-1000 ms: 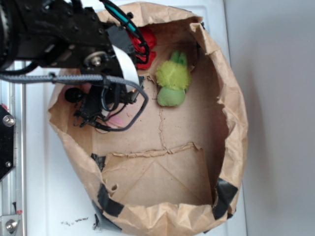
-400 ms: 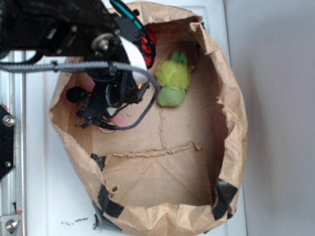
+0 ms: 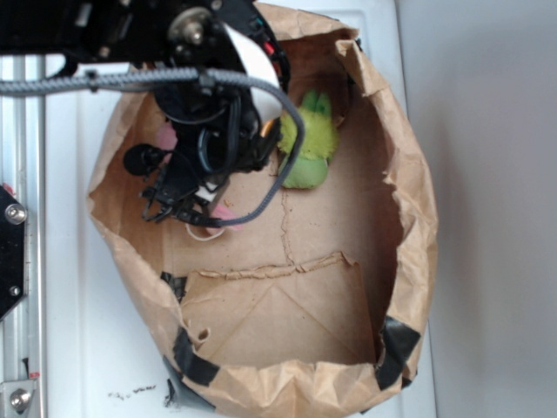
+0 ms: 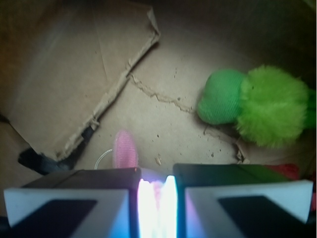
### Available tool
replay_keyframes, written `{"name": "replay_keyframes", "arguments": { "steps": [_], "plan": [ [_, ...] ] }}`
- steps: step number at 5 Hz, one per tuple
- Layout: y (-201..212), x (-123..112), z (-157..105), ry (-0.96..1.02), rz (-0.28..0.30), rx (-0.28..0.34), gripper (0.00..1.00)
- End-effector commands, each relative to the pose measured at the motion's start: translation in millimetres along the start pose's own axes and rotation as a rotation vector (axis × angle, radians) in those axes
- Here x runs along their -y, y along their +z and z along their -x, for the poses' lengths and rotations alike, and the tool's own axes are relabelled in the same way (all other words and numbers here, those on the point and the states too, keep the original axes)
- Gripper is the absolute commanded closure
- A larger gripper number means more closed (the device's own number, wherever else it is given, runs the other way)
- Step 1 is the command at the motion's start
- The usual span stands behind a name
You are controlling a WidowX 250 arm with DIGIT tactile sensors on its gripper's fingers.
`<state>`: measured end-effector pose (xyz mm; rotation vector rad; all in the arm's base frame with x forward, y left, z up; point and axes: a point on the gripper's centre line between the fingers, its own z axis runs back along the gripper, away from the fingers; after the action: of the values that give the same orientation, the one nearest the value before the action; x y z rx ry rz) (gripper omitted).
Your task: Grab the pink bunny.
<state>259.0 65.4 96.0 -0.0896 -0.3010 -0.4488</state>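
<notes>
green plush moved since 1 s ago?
No. The green plush lies at the same spot by the bag's far wall crease in the exterior view; only the arm now covers its left edge.

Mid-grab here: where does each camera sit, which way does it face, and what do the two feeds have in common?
Exterior: mounted overhead, looking straight down into the paper bag; the black arm and claw cover the upper left, over the pink bunny.
Wrist: rides on the claw, looking past its fingers at the bag floor; one pink ear of the bunny sticks out beyond them.
Shared: the bunny, the green plush toy, and the bag's torn cardboard floor.
</notes>
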Motion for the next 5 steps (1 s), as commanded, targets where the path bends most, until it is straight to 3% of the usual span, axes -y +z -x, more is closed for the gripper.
{"name": "replay_keyframes", "arguments": {
  "steps": [1, 2, 4, 5],
  "plan": [
    [63.0, -24.2, -33.3, 0.472, -0.036, 0.241, 1.0],
    [85.1, -16.7, -44.6, 0.555, 0.007, 0.29, 1.0],
    [95.6, -15.7, -52.3, 0.732, -0.12, 0.183, 1.0],
    [90.8, -8.6, -53.5, 0.721, -0.177, 0.171, 1.0]
  ]
}}
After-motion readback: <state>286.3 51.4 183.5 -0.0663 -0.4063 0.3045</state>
